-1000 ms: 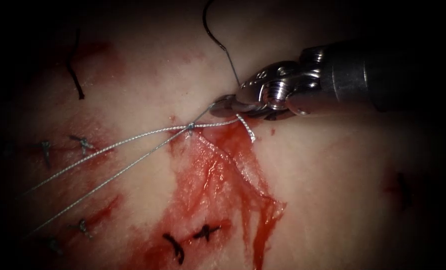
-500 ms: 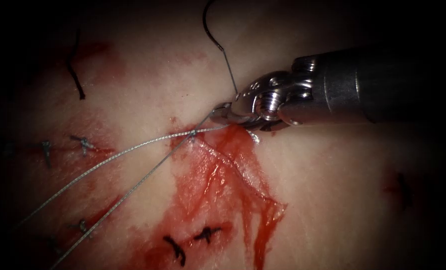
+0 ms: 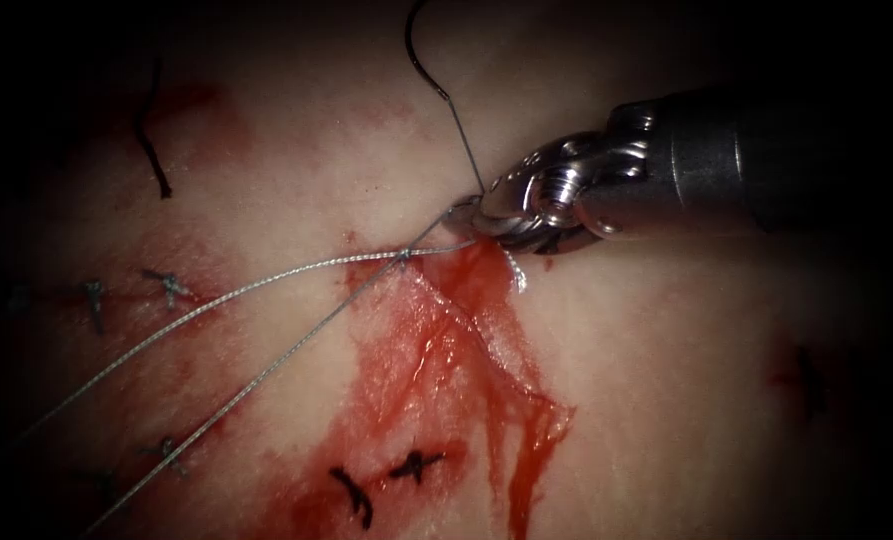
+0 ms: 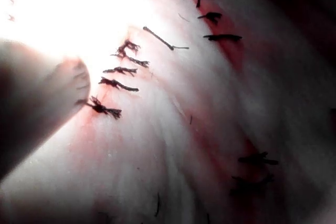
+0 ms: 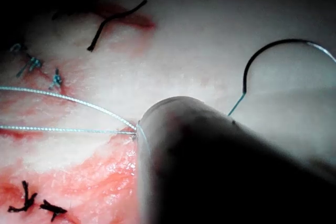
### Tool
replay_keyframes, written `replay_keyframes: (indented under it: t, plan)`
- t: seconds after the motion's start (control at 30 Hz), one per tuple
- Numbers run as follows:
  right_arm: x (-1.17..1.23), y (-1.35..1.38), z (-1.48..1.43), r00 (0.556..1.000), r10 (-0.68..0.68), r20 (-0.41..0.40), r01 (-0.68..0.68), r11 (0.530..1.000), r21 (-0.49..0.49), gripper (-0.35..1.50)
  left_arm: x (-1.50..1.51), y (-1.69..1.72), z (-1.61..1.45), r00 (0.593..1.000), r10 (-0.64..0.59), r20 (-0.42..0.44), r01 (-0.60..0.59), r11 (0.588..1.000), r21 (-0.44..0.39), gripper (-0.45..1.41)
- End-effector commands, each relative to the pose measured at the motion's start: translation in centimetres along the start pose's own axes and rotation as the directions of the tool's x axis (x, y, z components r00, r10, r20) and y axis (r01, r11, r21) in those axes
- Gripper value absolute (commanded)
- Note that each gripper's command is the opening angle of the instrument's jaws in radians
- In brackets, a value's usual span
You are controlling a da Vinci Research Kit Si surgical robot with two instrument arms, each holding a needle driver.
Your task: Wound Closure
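My right tool (image 3: 466, 216) reaches in from the right, its jaws shut on the thread just right of the cut's top end. The curved needle (image 3: 418, 55) lies free on the tissue (image 3: 666, 380) above the tool, held by neither tool and not in the tissue; it is also seen in the right wrist view (image 5: 262, 56). Thread (image 3: 463, 130) runs from the needle's tail down to the jaws. Two taut strands (image 3: 216, 300) run from a knot (image 3: 403, 256) at the cut (image 3: 446, 340) out to the lower left. My left tool (image 4: 42, 114) is a pale blurred shape over the tissue.
Red fluid (image 3: 486, 290) covers the open cut below the knot. Tied dark stitches (image 3: 411, 465) sit lower on the cut, and more stitches (image 3: 166, 288) lie to the left. A loose dark thread piece (image 3: 148, 140) lies at the upper left.
The right tool has shifted slightly right with the thread. The knot has slid right toward the tool, and the lower strand's far end has swung downward.
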Motion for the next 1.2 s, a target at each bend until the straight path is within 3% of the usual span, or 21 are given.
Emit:
replay_keyframes:
  t: [0.03,1.0,1.13,1.2]
  plan:
    - [0.07,-0.01,0.05,1.0,-0.002,-0.004,0.002,1.0,-0.001,-0.35,0.05,0.03,0.05,1.0,0.001,0.001,-0.001,1.0,-0.002,-0.45]
    - [-0.02,0.1,0.02,1.0,0.025,-0.003,-0.025,0.999,-0.033,-0.35,-0.03,0.03,0.08,1.0,0.007,0.008,-0.007,1.0,0.002,-0.45]
    - [-0.02,-0.06,-0.06,1.0,-0.005,0.001,0.005,1.0,-0.011,-0.35,-0.05,-0.3,-0.08,0.994,-0.09,-0.06,0.097,0.987,0.128,-0.45]
    - [0.01,-0.16,-0.12,0.999,-0.032,0.002,0.032,0.999,0.004,-0.35,-0.08,-0.66,-0.29,0.978,-0.154,-0.137,0.182,0.958,0.223,-0.45]
